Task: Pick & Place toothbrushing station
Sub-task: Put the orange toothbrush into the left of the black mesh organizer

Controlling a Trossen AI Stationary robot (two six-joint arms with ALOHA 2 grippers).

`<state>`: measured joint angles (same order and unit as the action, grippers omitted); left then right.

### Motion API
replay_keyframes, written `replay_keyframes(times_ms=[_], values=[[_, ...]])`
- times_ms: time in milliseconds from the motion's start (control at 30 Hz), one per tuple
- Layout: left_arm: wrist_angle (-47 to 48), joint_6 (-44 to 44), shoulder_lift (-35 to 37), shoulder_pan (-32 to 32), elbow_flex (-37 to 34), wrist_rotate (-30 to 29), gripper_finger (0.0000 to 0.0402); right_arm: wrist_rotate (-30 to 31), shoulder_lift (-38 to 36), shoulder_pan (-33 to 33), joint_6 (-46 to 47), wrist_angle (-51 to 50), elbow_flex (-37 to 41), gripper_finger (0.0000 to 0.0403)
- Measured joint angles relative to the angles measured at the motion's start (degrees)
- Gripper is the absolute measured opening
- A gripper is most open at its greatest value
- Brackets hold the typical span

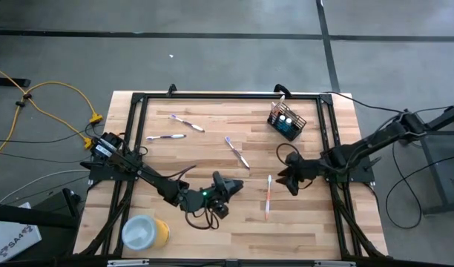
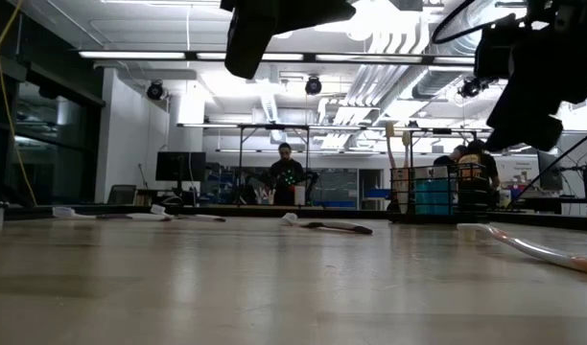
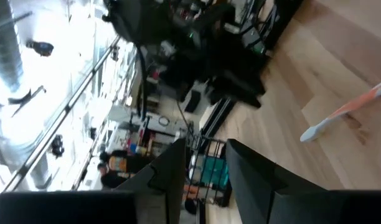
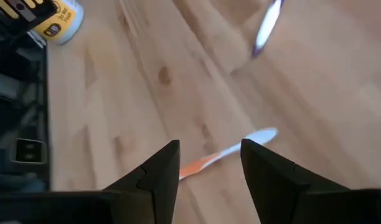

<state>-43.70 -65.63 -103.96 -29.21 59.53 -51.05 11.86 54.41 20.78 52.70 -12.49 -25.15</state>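
My right gripper hangs fingers apart, above and just to the side of the orange-handled toothbrush lying flat on the table, lined up to grab its handle

orange toothbrush handle behind gripper finger
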Motion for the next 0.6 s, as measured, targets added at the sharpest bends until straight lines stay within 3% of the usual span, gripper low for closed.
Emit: replay_keyframes(times_ms=[600], values=[[0.02,1.2,0.02,-0.11,-0.02,-9.87,0.011,11.09,6.2,11.51,30.82,6.63,0.02,0.0161]])
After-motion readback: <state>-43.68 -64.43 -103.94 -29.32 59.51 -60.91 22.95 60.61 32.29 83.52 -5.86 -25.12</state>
